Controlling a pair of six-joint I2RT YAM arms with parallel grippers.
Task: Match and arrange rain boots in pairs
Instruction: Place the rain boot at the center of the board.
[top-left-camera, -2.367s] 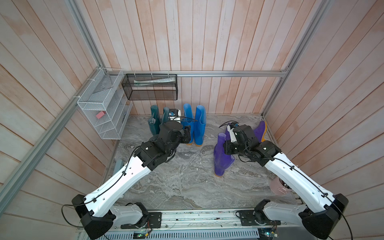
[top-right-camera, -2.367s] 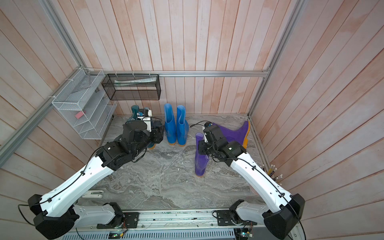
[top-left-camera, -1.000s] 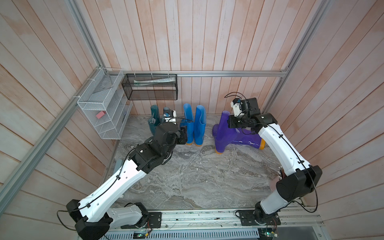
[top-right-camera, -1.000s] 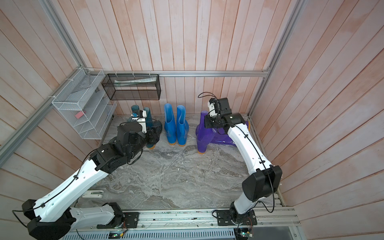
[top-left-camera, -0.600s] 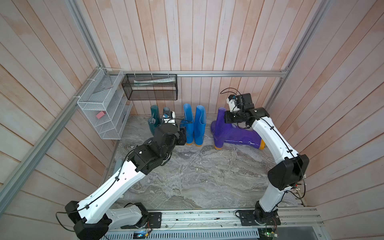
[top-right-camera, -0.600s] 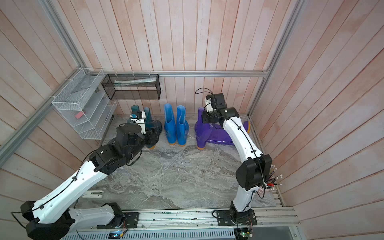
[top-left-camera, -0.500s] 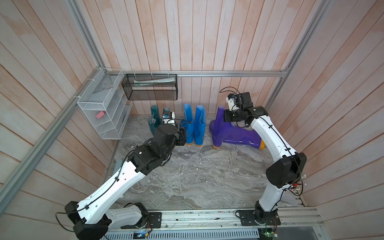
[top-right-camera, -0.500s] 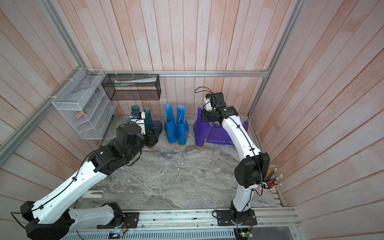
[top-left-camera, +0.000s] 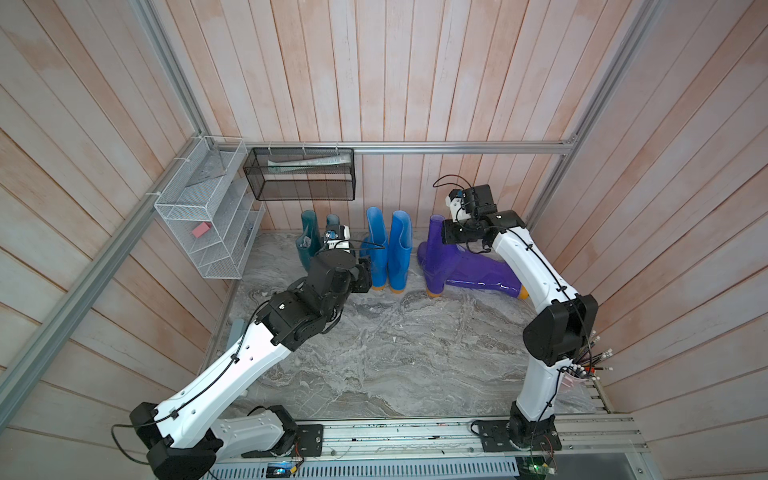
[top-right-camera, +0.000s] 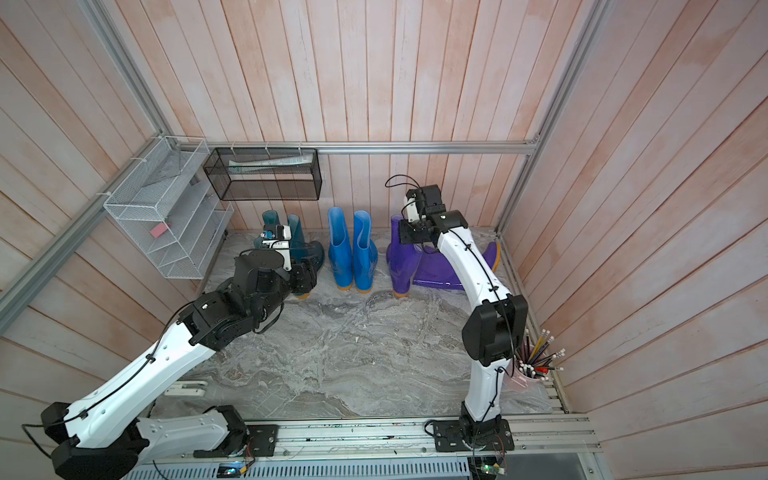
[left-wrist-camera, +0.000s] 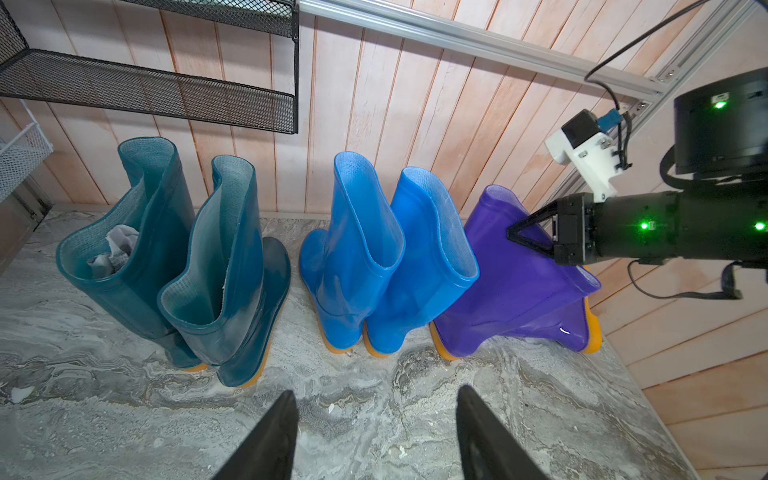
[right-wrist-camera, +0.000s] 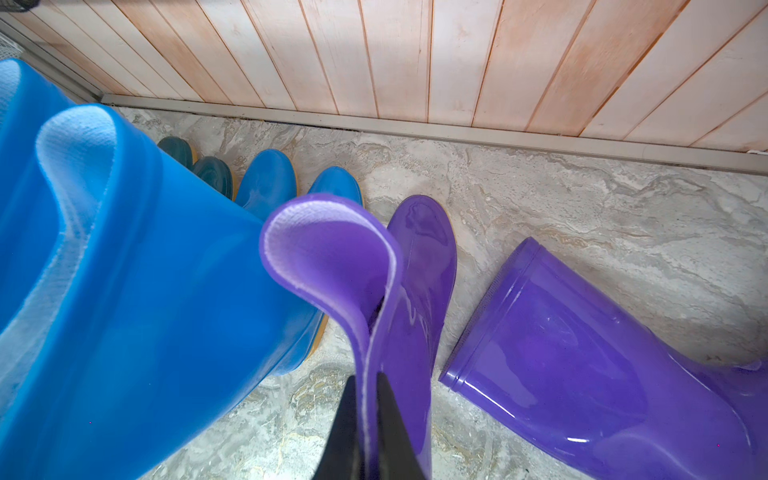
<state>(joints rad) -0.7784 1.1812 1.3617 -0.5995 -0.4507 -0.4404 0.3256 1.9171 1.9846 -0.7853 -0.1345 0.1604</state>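
Two dark teal rain boots (top-left-camera: 309, 243) and two bright blue rain boots (top-left-camera: 388, 249) stand in pairs along the back wall. My right gripper (right-wrist-camera: 368, 378) is shut on the top rim of a purple boot (right-wrist-camera: 332, 249). That boot (top-left-camera: 436, 259) stands tilted just right of the blue pair, with its sole at the floor. A second purple boot (top-left-camera: 484, 276) lies on its side behind it, towards the right wall. My left gripper (left-wrist-camera: 376, 392) hangs open over bare floor in front of the teal and blue pairs, holding nothing.
A white wire shelf (top-left-camera: 208, 216) hangs on the left wall and a black mesh basket (top-left-camera: 299, 174) on the back wall above the teal boots. A cup of pencils (top-right-camera: 536, 368) stands near the right arm's base. Wooden walls close three sides.
My right gripper has carried the purple boot from mid-floor to the back wall, then shifted it left beside the blue pair. The left arm has pulled back slightly from the boots.
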